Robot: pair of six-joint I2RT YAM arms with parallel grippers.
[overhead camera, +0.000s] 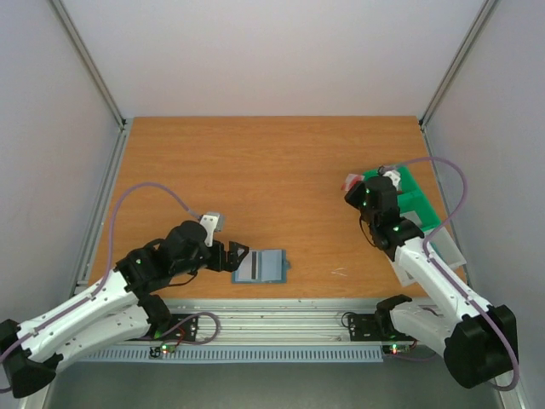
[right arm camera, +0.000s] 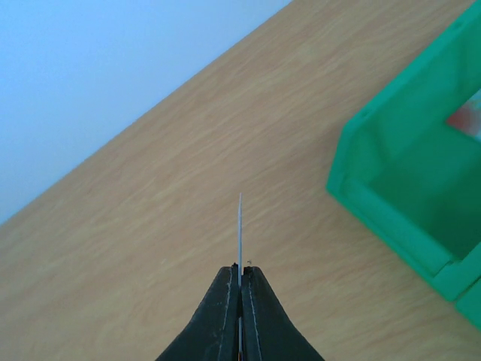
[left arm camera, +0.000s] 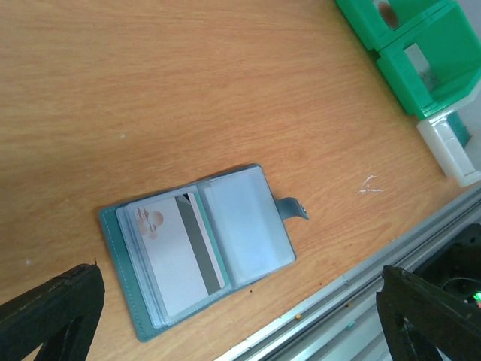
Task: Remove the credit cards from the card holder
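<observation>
Fingers point(right arm camera: 222, 308) of my right gripper point(right arm camera: 240, 271): clenched flat on one credit card point(right arm camera: 240, 226), seen edge-on and standing straight up out of the tips, just short of the green bin point(right arm camera: 391, 188).
Fingers point(left arm camera: 52, 312) of my left gripper point(overhead camera: 241, 256): released, spread wide, holding nothing, high over the near edge of the table point(overhead camera: 255, 162) with the card holder point(left arm camera: 203, 248) between them.

1. Table: wooden top, largest item.
2. Green bin: two compartments, far right side, a small white bin point(left arm camera: 451, 147) beside it.
3. Card holder: blue-grey, lying open and flat near the front rail, well apart from the bin; right panel looks empty.
4. Pale card point(left arm camera: 174, 259): in the left pocket, dark stripe showing; whether others sit under it I cannot tell.
5. Clasp tab point(left arm camera: 293, 208): sticks out from the right panel.

Handling note, my judgement: bring the held card over an open compartment before I loosen the tips, or it may glance off the wall. For the pocketed card, I pinch its exposed edge only and draw it along the pocket's opening, so the light holder does not lift with it.
</observation>
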